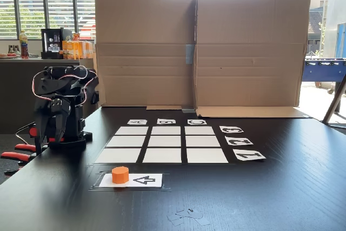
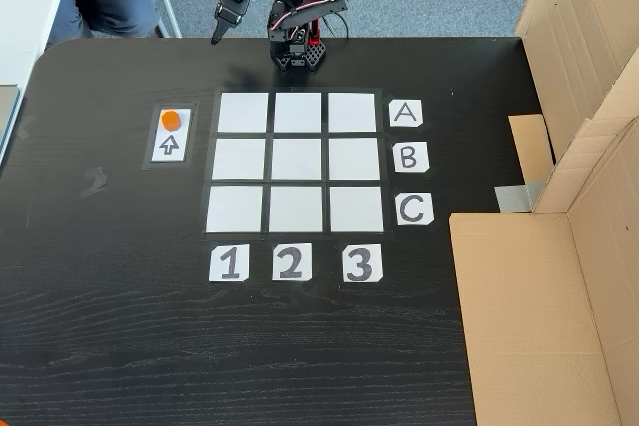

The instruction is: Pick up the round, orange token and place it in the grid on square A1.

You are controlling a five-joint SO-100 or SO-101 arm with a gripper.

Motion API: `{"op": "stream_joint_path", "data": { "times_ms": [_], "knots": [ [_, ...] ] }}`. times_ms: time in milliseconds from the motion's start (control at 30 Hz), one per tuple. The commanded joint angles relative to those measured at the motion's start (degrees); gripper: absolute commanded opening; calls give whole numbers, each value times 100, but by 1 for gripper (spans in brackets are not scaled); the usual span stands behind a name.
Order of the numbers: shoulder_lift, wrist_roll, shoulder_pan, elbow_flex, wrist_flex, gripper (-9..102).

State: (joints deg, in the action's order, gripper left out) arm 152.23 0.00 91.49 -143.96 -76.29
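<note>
The token (image 1: 120, 175) (image 2: 171, 119) sits on the arrow card (image 1: 141, 180) (image 2: 171, 140) beside the grid (image 1: 164, 144) (image 2: 296, 163), well apart from my gripper (image 1: 47, 129) (image 2: 217, 35), folded near its base; its jaws are partly open.

This looks like an office break area or shared workspace put to use for a robot trial. Well behind the claw (image 1: 50, 116) in a fixed view, tall blinded windows (image 1: 48, 4) light a counter with a coffee machine (image 1: 54, 43) and juice cartons (image 1: 77, 48). A football table (image 1: 323, 71) stands far across the black worktop (image 1: 259, 198), beyond cardboard screens (image 1: 200, 50).
</note>
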Motion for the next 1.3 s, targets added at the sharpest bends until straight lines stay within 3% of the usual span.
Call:
{"op": "stream_joint_path", "data": {
  "times_ms": [0,467,933,1267],
  "knots": [
    [-316,-26,-114,835,-308,21],
    [-2188,-53,-782,2479,-659,18],
    [-4140,35,-1573,4298,-905,35],
    [-5572,132,-1907,5713,-1116,36]
  ]
}}
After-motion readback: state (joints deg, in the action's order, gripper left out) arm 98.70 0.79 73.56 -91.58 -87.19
